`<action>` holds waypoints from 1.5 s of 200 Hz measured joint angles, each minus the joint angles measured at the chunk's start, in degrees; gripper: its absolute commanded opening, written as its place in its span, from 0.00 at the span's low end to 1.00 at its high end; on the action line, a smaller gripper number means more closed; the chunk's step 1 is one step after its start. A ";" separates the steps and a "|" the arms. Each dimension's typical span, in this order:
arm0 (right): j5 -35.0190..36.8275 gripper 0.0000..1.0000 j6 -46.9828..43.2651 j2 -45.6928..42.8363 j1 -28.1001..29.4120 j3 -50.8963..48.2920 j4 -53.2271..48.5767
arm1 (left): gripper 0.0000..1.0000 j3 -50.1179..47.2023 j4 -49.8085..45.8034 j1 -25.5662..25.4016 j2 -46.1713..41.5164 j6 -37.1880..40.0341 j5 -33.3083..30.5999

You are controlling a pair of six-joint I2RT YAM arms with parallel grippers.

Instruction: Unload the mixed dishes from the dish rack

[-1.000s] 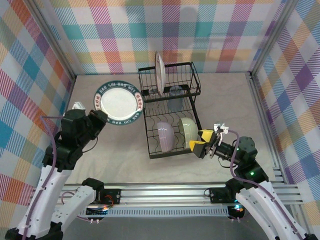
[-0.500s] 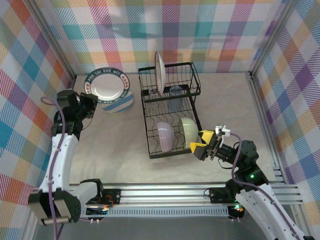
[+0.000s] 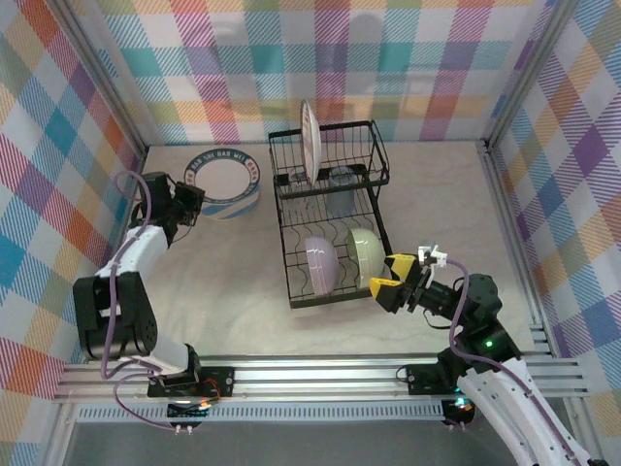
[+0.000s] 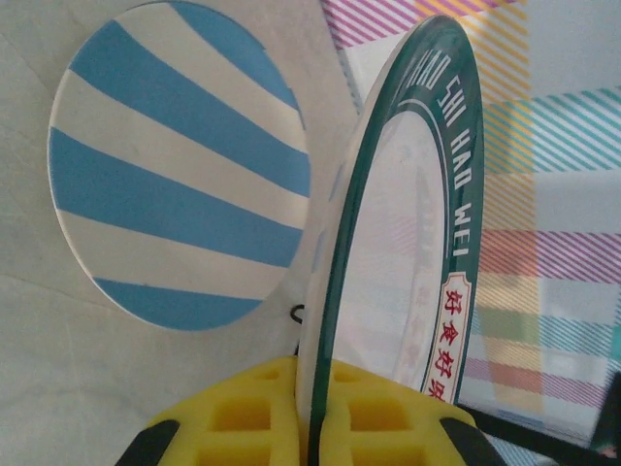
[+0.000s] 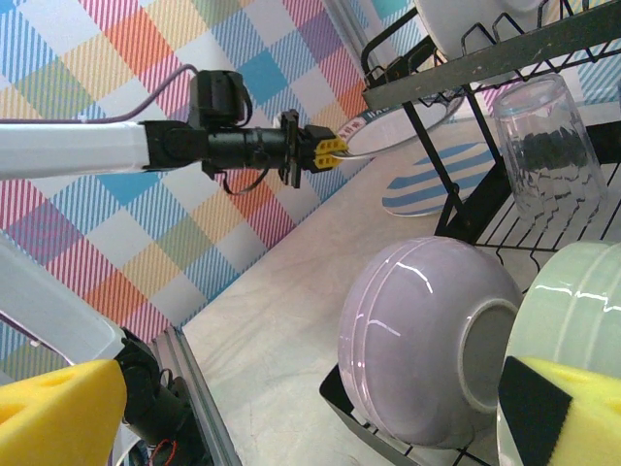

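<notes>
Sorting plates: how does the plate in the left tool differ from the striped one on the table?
The lettered plate has a dark green rim, the striped plate blue and white bands. The left tool clamps the lettered plate's rim; the striped plate lies flat on the table. Both are round.

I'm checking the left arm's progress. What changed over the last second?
The left gripper, shut on the green-rimmed plate, carried it toward the back wall and lowered it, tilted, over the striped plate lying there; it has not let go. The right gripper stayed open by the green bowl, and nothing in the rack moved.
</notes>
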 measured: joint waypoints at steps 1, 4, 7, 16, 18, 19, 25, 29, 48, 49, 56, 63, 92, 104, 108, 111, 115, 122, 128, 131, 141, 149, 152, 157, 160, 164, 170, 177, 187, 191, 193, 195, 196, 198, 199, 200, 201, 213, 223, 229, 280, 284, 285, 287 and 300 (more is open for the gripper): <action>-0.02 0.99 0.00 0.00 0.02 0.00 0.00 | 0.00 0.00 0.09 0.02 0.15 0.02 0.00; -0.04 0.99 0.00 -0.02 0.00 0.00 0.00 | 0.00 0.00 0.50 0.13 0.61 0.09 0.07; -0.09 0.99 0.00 -0.02 0.00 0.00 0.00 | 0.00 0.02 0.94 0.22 1.14 0.11 0.22; -0.24 0.99 -0.02 -0.02 0.02 0.02 -0.09 | 0.00 0.02 2.19 0.52 2.73 0.17 0.52; -0.26 0.99 -0.02 -0.02 0.02 0.02 -0.13 | 0.00 0.02 2.43 0.57 3.06 0.22 0.66; -0.26 0.99 0.00 -0.02 0.02 0.02 -0.13 | 0.00 0.02 2.49 0.57 3.15 0.22 0.68; -0.26 0.99 0.00 0.00 0.02 0.07 -0.42 | 0.00 0.02 3.37 0.72 4.24 0.37 0.96; -0.28 0.99 0.00 0.00 0.02 0.07 -0.59 | 0.00 0.04 3.76 0.79 4.94 0.48 1.07; -0.26 0.99 0.22 0.15 0.02 0.70 -2.62 | 0.00 0.15 5.51 0.94 7.91 0.96 1.66; -0.26 0.99 0.26 0.17 0.02 0.74 -2.73 | 0.00 0.15 5.68 0.94 8.15 0.98 1.70; -0.31 0.99 0.48 0.37 0.02 1.27 -3.67 | 0.00 0.15 6.36 0.94 9.11 1.03 1.88; -0.42 0.99 0.70 0.61 0.02 1.88 -4.66 | 0.00 0.15 6.88 0.94 10.01 1.14 2.03; -1.11 0.99 2.21 0.96 0.02 4.46 -8.24 | 0.00 0.42 8.39 0.94 12.70 1.51 2.73; -1.86 0.99 3.28 0.96 0.02 5.18 -9.27 | 0.00 0.68 8.98 0.96 13.68 1.86 2.93; -2.19 0.99 3.58 0.96 0.02 5.38 -9.62 | 0.00 0.70 9.35 0.98 13.99 1.90 2.97; -2.43 0.99 3.80 0.98 0.02 5.46 -9.81 | 0.00 0.72 9.53 0.98 14.16 1.97 2.99; -2.73 0.99 4.20 0.98 0.02 5.62 -10.08 | 0.00 0.76 9.68 0.98 14.43 2.08 3.02; -3.17 0.99 4.76 0.98 0.02 5.88 -10.78 | 0.00 0.90 9.86 0.98 14.80 2.14 3.04; -3.56 0.99 5.20 0.98 0.02 6.08 -11.28 | 0.00 1.01 10.05 0.98 15.13 2.32 3.08; -3.74 0.99 5.44 0.98 0.02 6.21 -11.61 | 0.00 1.07 10.23 0.98 15.32 2.32 3.17; -4.26 0.99 6.12 0.96 0.02 6.51 -12.39 | 0.00 1.27 10.58 0.98 15.87 2.49 3.43; -4.63 0.99 6.47 0.96 0.02 6.71 -12.96 | 0.00 1.36 10.95 0.98 16.24 2.54 3.54; -4.79 0.99 6.56 0.92 0.02 6.82 -13.27 | 0.00 1.40 10.97 1.01 16.37 2.54 3.61; -4.96 0.99 6.73 0.87 0.02 6.95 -13.62 | 0.00 1.40 11.04 1.03 16.55 2.54 3.65; -5.03 0.99 6.84 0.85 0.02 7.02 -13.73 | 0.00 1.40 11.08 1.05 16.63 2.54 3.69; -5.16 0.99 7.02 0.83 0.02 7.10 -13.86 | 0.00 1.42 11.10 1.05 16.79 2.54 3.76; -5.35 0.99 7.19 0.83 0.02 7.26 -14.14 | 0.00 1.44 11.15 1.09 17.05 2.54 3.87; -5.42 0.99 7.54 0.79 0.02 7.32 -14.32 | 0.00 1.44 11.26 1.16 17.35 2.56 3.91; -5.57 0.99 7.76 0.70 0.02 7.32 -14.69 | 0.00 1.44 11.30 1.25 17.79 2.56 4.00; -5.57 0.99 7.78 0.70 0.02 7.34 -14.78 | 0.00 1.44 11.30 1.29 17.94 2.54 4.00; -5.57 0.99 7.80 0.70 0.02 7.32 -14.86 | 0.00 1.44 11.30 1.31 17.99 2.54 4.00; -5.60 0.99 7.89 0.70 0.02 7.32 -14.86 | 0.00 1.44 11.30 1.33 18.05 2.54 3.96; -5.60 0.99 7.93 0.70 0.02 7.32 -14.88 | 0.00 1.44 11.30 1.33 18.08 2.56 3.96; -5.57 0.99 7.98 0.70 0.02 7.32 -14.88 | 0.00 1.44 11.30 1.38 18.12 2.54 3.93; -5.60 0.99 7.98 0.70 0.02 7.34 -14.88 | 0.00 1.44 11.30 1.38 18.14 2.54 3.93; -5.57 0.99 7.98 0.70 0.02 7.34 -14.91 | 0.00 1.44 11.32 1.38 18.16 2.56 3.93; -5.60 0.99 7.98 0.70 0.02 7.34 -14.91 | 0.00 1.44 11.30 1.40 18.18 2.54 3.93; -5.60 0.99 8.20 0.70 0.02 7.34 -14.93 | 0.00 1.44 11.34 1.57 18.32 2.56 3.98; -5.60 0.99 8.39 0.70 0.02 7.32 -14.95 | 0.00 1.64 11.34 1.70 18.49 2.56 4.02; -5.62 0.99 8.44 0.70 0.02 7.32 -14.97 | 0.00 1.84 11.34 1.81 18.64 2.56 4.00; -5.60 0.99 9.07 0.48 0.02 7.32 -15.47 | 0.02 4.44 11.30 2.16 20.90 2.82 4.00; -5.60 0.99 9.07 0.46 0.02 7.32 -15.56 | 0.02 4.55 11.30 2.16 21.05 2.89 4.00; -5.60 0.99 9.07 0.46 0.02 7.32 -15.56 | 0.02 4.57 11.30 2.16 21.07 2.89 4.00; -5.60 0.99 9.07 0.44 0.02 7.32 -15.61 | 0.02 4.59 11.30 2.19 21.11 2.91 4.00; -5.57 0.99 9.09 0.35 0.02 7.32 -15.98 | 0.03 4.87 11.26 2.21 21.49 2.97 4.00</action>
